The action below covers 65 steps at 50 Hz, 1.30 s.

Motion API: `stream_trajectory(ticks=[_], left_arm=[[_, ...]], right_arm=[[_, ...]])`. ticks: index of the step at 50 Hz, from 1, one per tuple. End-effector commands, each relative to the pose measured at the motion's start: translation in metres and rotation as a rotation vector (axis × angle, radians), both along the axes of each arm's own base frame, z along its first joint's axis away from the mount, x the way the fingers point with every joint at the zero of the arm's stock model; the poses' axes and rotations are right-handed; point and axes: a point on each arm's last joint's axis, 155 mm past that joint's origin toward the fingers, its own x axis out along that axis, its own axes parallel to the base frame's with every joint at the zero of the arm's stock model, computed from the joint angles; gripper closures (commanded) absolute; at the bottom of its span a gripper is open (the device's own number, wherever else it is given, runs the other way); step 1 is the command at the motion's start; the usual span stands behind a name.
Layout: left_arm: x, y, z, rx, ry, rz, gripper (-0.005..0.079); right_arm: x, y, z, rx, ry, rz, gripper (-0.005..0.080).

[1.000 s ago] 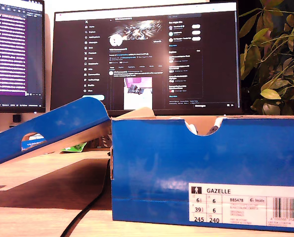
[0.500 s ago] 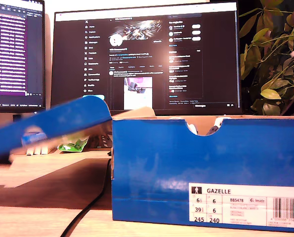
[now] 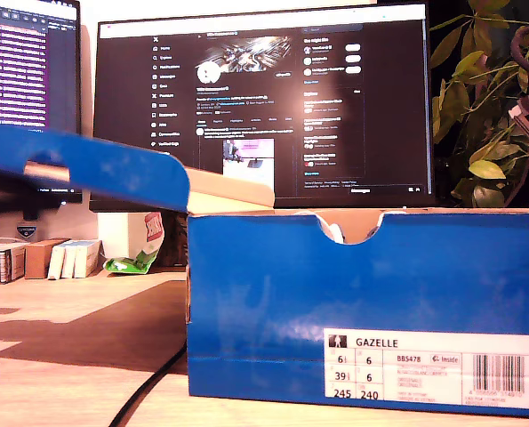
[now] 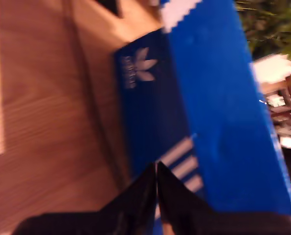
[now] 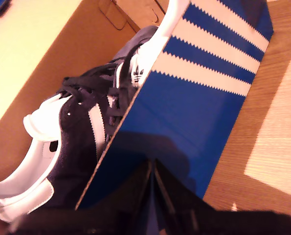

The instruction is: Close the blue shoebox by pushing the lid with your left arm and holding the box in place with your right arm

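The blue Adidas shoebox (image 3: pixel 362 311) stands on the wooden desk (image 3: pixel 77 356), filling the lower part of the exterior view from the middle to the exterior view's right, its Gazelle size label (image 3: pixel 433 365) facing the camera. Its hinged lid (image 3: pixel 86 165) is raised off the desk and reaches out, roughly level, toward the exterior view's left, a cut-out handle hole near its far end. My first gripper (image 4: pixel 156 176) has its dark fingers drawn together, tips touching, pressed against the blue striped surface of the lid (image 4: pixel 213 112). My second gripper (image 5: pixel 152 171) also has its fingers brought together and rests against the striped outer side wall of the box (image 5: pixel 184 117). Inside the open box lie dark blue sneakers (image 5: pixel 81 127) with white stripes and soles. Behind the box stand two lit monitors (image 3: pixel 264 98) and a leafy plant (image 3: pixel 486 107); a black cable (image 3: pixel 148 387) runs across the desk.
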Motion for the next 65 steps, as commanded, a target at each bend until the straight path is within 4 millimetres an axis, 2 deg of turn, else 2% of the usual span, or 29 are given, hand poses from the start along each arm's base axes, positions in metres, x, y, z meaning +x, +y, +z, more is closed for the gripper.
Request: stream_trajectory(ticks=[1, 20, 30, 38, 46, 58, 61, 65], left_arm=[[0.0, -0.008, 0.018, -0.017, -0.039, -0.031, 0.0761], [-0.008, -0.06, 0.089, -0.054, -0.176, -0.187, 0.0761], [-0.017, -0.095, 0.131, -0.068, -0.271, -0.283, 0.0761], [-0.027, -0.124, 0.153, -0.061, -0.343, -0.335, 0.0761], [-0.044, -0.152, 0.164, -0.071, -0.377, -0.392, 0.0761], [-0.07, -0.182, 0.164, -0.078, -0.394, -0.462, 0.0761], [-0.077, -0.187, 0.166, -0.086, -0.397, -0.48, 0.0761], [-0.084, -0.194, 0.169, -0.097, -0.401, -0.496, 0.0761]], right_arm=[[0.001, 0.007, 0.006, 0.009, -0.017, 0.026, 0.0763], [0.001, 0.007, 0.006, 0.007, -0.018, 0.027, 0.0763], [0.001, 0.007, 0.006, 0.007, -0.018, 0.026, 0.0763], [0.005, 0.001, 0.007, -0.02, -0.047, 0.017, 0.0763], [0.024, -0.027, 0.02, -0.02, -0.063, -0.08, 0.0763], [0.051, -0.081, 0.05, -0.044, -0.067, -0.237, 0.0763], [0.056, -0.09, 0.059, -0.043, -0.078, -0.262, 0.0763], [0.058, -0.092, 0.069, -0.025, -0.086, -0.254, 0.0763]])
